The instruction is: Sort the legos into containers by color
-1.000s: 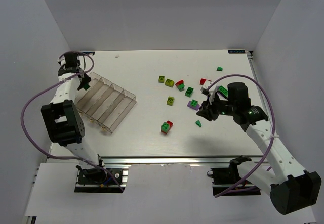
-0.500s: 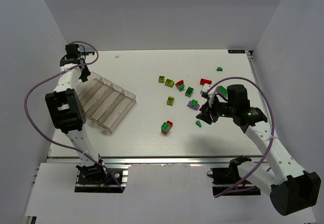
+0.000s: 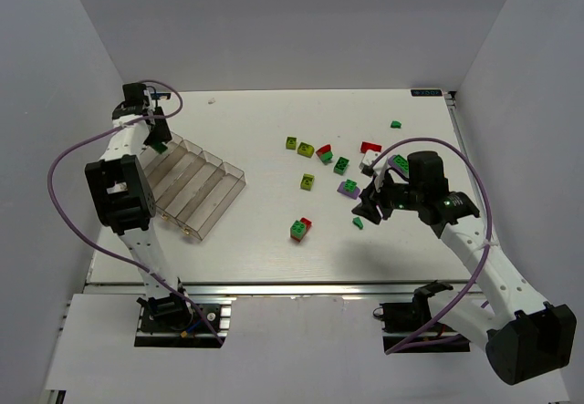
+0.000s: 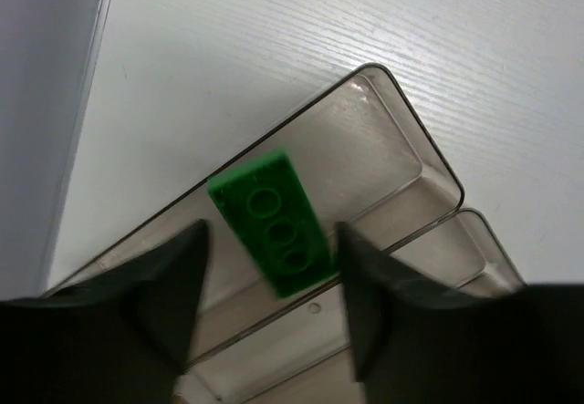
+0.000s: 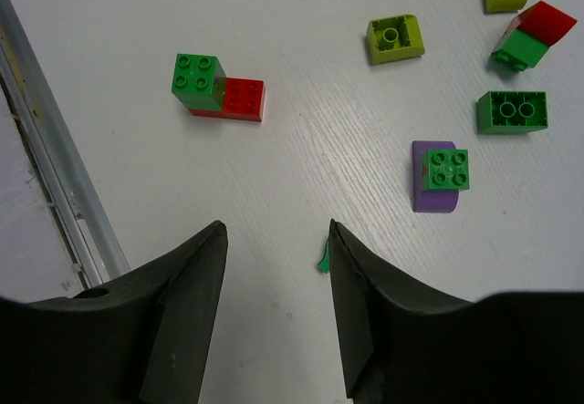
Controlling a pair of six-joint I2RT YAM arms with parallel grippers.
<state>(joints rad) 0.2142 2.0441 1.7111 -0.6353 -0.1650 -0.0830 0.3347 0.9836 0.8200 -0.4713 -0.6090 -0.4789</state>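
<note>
White table (image 3: 265, 240), top view: a clear tray (image 3: 196, 185) is shown at left, the left hand (image 3: 157, 139) over its far-left compartment; loose legos (image 3: 308, 181) are scattered near the right hand (image 3: 372, 205). Left wrist view: a green brick (image 4: 271, 222) is seen in that end compartment, between released fingers. Right wrist view: the right hand is held spread and empty, a small green piece (image 5: 323, 260) just beside one finger.

Bright, even overhead light, soft faint shadows, dark blurred foreground in both wrist views
</note>
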